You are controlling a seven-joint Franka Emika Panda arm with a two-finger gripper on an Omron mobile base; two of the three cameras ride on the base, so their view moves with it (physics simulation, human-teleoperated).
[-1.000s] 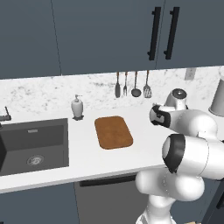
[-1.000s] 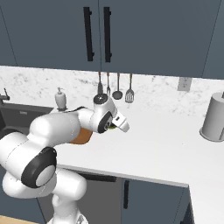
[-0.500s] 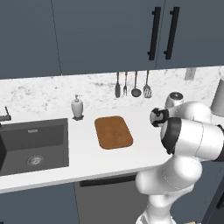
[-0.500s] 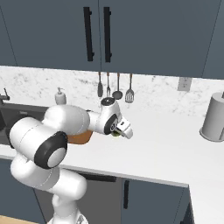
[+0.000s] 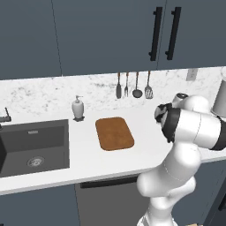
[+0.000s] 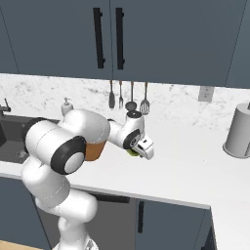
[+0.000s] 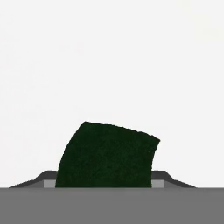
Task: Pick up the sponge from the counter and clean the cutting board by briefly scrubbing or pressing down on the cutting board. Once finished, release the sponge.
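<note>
Sponge [image 6: 132, 152] is gripped between the closed fingers of the gripper [image 6: 136, 150], held above bare counter [image 6: 195, 166]. Cutting board [image 5: 114, 133] is seen well off to the gripper's left, long axis running front-to-back.

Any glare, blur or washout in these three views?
Hand view: the counter is washed out to flat white with no speckle, and the dark green sponge looks bowed at its edges. Left base view: sharp, even light, a soft shadow under the cutting board. Right base view: sharp, no glare; the sponge is a sliver under the pincer.
</note>
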